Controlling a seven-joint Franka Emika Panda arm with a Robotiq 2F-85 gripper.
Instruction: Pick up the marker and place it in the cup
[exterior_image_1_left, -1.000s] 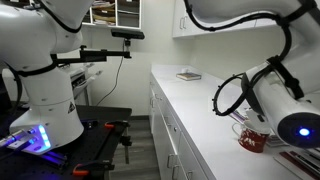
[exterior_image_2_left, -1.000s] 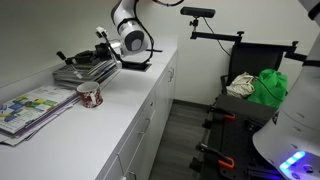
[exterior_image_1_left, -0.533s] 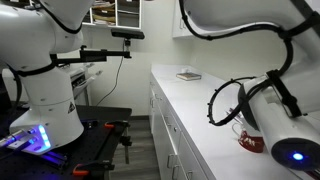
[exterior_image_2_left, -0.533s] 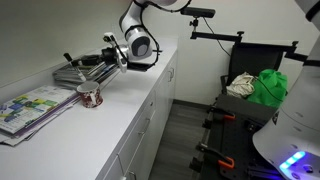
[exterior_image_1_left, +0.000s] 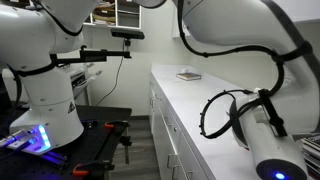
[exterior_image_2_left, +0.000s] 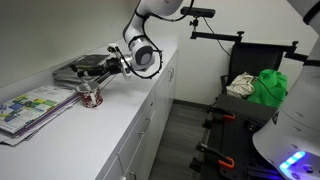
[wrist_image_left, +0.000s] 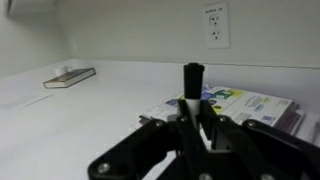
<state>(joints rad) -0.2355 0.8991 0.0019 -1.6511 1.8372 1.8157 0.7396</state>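
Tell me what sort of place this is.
Probably a robotics lab or office workroom: a long white counter with drawers below, a camera on a boom stand beside it, and stacked magazines on the counter.

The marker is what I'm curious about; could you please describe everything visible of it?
In the wrist view the marker is a thin black and white stick, plastic by its look, standing upright with a blunt flat top. Its middle is clamped and hidden between the fingers of the gripper, which alone touches it. A white body shows below the black top. In an exterior view it is too small to make out; the gripper hangs just above the cup.
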